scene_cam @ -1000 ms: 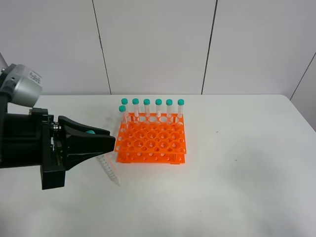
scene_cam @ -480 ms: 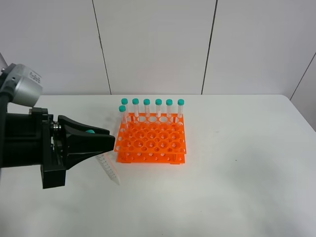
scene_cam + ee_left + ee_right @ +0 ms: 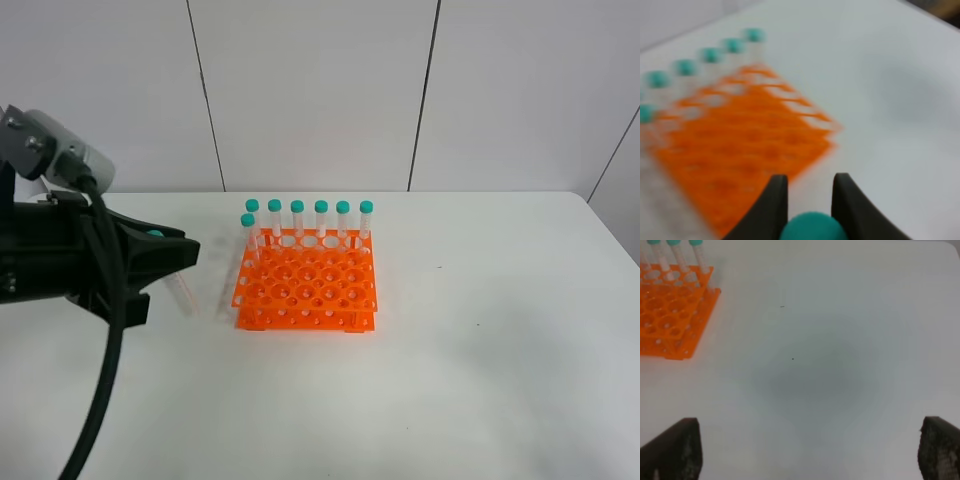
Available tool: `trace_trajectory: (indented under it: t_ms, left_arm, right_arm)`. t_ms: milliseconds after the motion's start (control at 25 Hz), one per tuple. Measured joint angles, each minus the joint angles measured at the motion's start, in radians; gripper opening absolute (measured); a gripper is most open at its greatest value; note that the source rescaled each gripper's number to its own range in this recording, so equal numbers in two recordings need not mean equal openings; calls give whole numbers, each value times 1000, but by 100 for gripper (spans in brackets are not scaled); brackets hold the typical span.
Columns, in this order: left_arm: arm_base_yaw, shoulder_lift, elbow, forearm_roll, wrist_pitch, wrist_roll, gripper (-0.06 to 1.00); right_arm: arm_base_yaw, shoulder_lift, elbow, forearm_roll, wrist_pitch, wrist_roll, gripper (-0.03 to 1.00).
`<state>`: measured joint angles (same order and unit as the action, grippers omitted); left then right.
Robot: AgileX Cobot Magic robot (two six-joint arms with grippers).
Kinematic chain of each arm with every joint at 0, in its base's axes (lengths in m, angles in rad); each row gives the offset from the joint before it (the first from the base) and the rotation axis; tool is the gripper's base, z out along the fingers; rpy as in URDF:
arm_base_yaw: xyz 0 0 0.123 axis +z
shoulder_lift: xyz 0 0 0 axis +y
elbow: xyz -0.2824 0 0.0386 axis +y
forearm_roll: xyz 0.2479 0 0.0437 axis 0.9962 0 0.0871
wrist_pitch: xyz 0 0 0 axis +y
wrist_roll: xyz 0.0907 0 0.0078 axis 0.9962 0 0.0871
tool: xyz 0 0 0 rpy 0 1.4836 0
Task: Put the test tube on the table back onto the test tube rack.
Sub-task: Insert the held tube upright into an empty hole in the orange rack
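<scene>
At table point(image 3: 480, 360) centre: one orange rack point(image 3: 305, 287) with seven capped tubes point(image 3: 321, 216). To the left, left gripper point(image 3: 186, 251) grasps one test tube point(image 3: 183, 293); right gripper point(image 3: 805, 452) hangs released. White panelled wall point(image 3: 320, 90) behind.

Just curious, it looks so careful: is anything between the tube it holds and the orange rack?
Nothing visible. The left gripper holds the test tube beside the test tube rack, with only bare table between; the other tubes stand along its far edge.

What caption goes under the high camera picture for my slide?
Left gripper holds a test tube beside the orange rack.
</scene>
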<state>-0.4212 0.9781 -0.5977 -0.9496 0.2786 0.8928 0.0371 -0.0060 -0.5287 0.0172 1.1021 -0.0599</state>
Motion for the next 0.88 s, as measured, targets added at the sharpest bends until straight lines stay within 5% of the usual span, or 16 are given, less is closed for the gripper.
trace_trajectory:
  t_ms: [240,360,560,880]
  left_arm:
    - [-90,37,-2,582,-347,-641,1]
    - [-98,116,-3,807,-505,-869,1]
    - [-98,281,-13,982,-625,-1072,1]
    - [-98,539,-215,1147,-525,-1192,1]
  right_arm:
    - [0,0,0,0,0,0,100]
    - [0,0,0,0,0,0,100]
    - [0,0,0,0,-1,0,100]
    - [0,0,0,0,-1,0,100]
